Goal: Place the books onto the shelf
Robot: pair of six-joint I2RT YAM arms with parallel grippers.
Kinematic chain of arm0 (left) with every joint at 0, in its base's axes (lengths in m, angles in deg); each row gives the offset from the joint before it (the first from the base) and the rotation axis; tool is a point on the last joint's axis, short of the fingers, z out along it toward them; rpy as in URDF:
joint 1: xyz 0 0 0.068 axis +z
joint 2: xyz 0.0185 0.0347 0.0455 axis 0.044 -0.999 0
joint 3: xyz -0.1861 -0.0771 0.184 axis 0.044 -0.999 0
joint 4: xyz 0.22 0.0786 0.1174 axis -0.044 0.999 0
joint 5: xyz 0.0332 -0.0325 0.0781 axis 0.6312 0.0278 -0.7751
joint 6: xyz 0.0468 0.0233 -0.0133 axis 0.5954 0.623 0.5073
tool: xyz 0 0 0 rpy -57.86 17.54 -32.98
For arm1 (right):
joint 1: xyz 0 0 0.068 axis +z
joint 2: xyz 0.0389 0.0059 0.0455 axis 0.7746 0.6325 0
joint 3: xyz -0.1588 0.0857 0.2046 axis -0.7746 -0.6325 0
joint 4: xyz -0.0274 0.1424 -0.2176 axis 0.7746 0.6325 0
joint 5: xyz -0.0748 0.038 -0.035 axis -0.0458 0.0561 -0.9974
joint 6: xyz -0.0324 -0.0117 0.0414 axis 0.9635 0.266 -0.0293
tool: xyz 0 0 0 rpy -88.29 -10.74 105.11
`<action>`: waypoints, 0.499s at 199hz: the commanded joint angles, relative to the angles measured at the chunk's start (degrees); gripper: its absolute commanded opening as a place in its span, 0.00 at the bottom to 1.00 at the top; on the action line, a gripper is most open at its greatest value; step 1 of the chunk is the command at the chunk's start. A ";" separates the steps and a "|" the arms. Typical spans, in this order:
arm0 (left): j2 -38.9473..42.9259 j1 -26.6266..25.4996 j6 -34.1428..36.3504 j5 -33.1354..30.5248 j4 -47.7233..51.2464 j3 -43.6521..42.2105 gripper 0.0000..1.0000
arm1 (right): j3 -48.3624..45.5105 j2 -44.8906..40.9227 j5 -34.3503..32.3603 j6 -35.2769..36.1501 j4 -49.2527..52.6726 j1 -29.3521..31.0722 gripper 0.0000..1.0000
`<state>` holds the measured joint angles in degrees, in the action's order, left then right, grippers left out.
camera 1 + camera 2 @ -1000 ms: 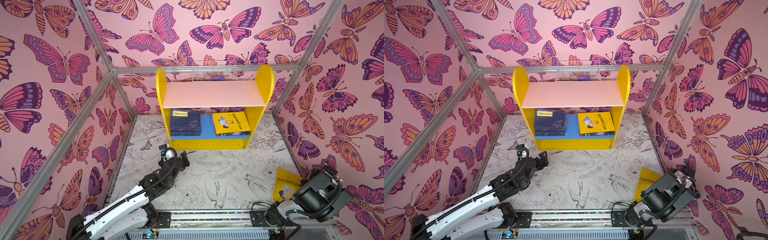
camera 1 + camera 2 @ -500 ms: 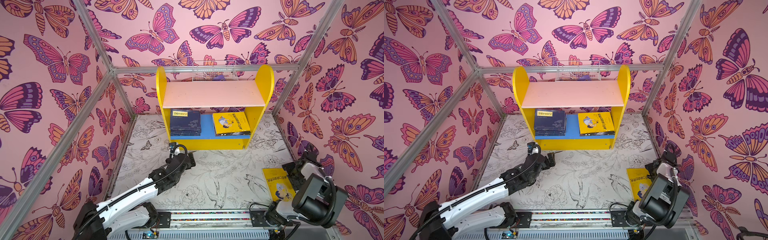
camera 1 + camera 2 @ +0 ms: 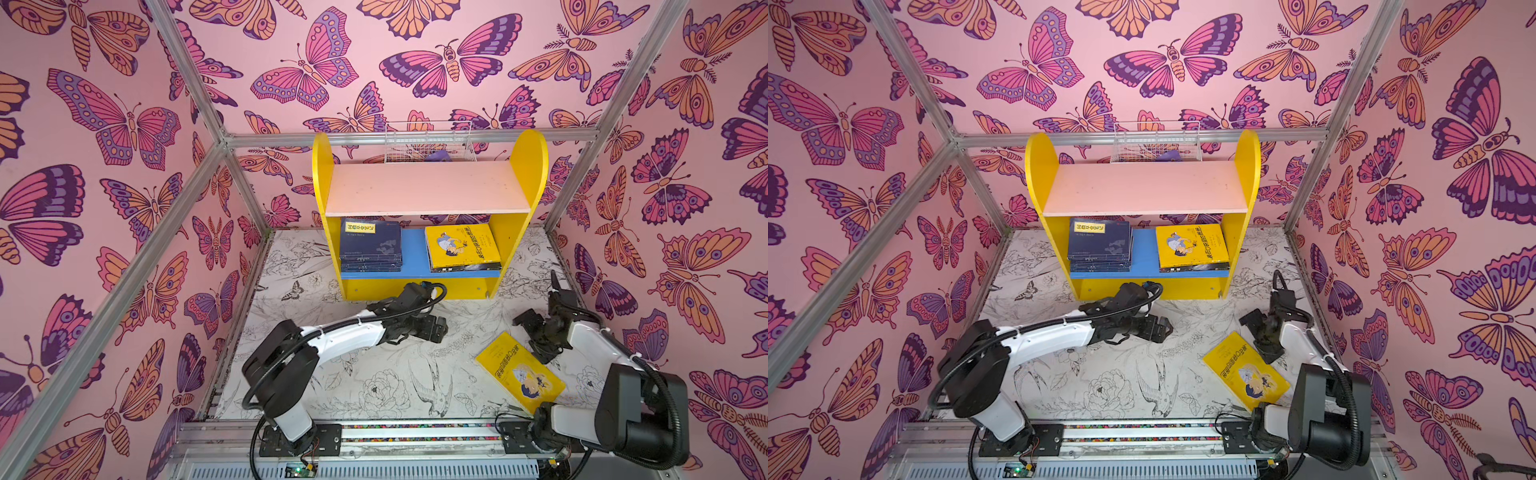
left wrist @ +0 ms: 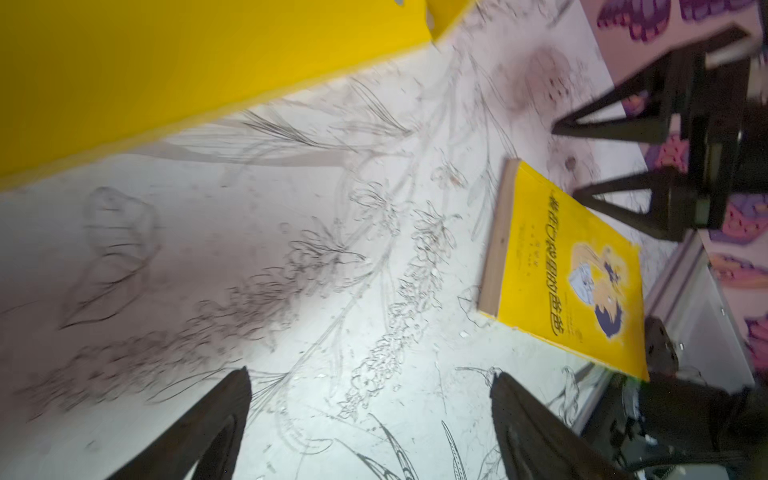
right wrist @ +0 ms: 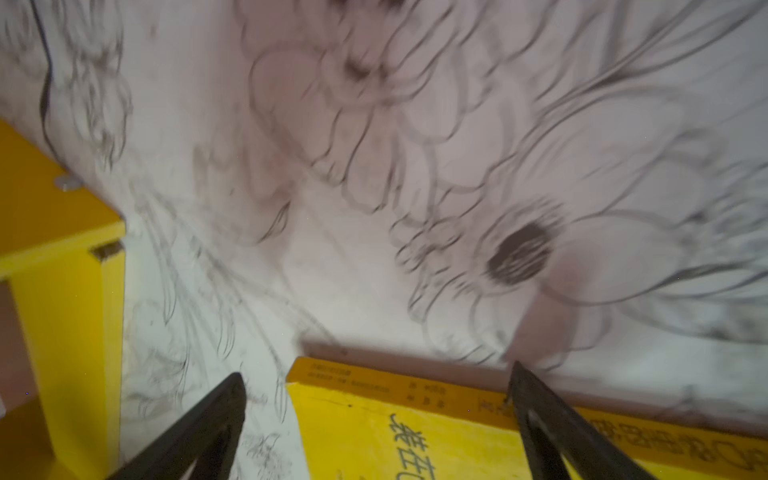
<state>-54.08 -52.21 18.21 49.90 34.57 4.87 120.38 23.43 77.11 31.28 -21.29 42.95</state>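
Observation:
The shelf (image 3: 428,187) (image 3: 1142,187) stands at the back. On its blue lower board lie a stack of navy books (image 3: 370,245) and a yellow book (image 3: 461,247). A third, loose yellow book (image 3: 519,372) (image 3: 1246,370) (image 4: 569,270) (image 5: 415,432) lies flat on the floor at the front right. My right gripper (image 3: 534,338) (image 5: 377,369) is open and sits low over that book's far spine end, gripping nothing. My left gripper (image 3: 436,326) (image 4: 370,372) is open and empty above bare floor in front of the shelf, pointing toward the loose book.
A white wire basket (image 3: 428,143) sits behind the shelf's top. Butterfly-patterned walls and aluminium posts close in the floor on three sides. A mounting rail (image 3: 415,432) runs along the front edge. The shelf's yellow base (image 4: 166,62) is close to my left gripper.
My left arm has swung right across the floor to the middle. My right arm has reached forward from the front right corner over the loose yellow book, which now lies further left and mostly uncovered.

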 commanded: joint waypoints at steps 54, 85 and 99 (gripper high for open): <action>-3.69 -4.10 9.86 8.90 4.22 2.07 0.95 | 4.04 -7.56 -13.26 -0.21 18.35 21.26 0.99; -6.79 -5.42 10.86 9.06 4.26 4.11 0.95 | 1.28 -19.03 -26.60 -6.22 28.50 18.38 0.99; -8.03 -5.50 11.55 8.74 4.08 5.33 0.95 | 0.04 -20.56 -26.14 -7.44 31.23 14.40 0.99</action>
<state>-59.46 -57.46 27.19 57.92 37.55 7.98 122.48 5.62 59.36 27.83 -1.22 61.79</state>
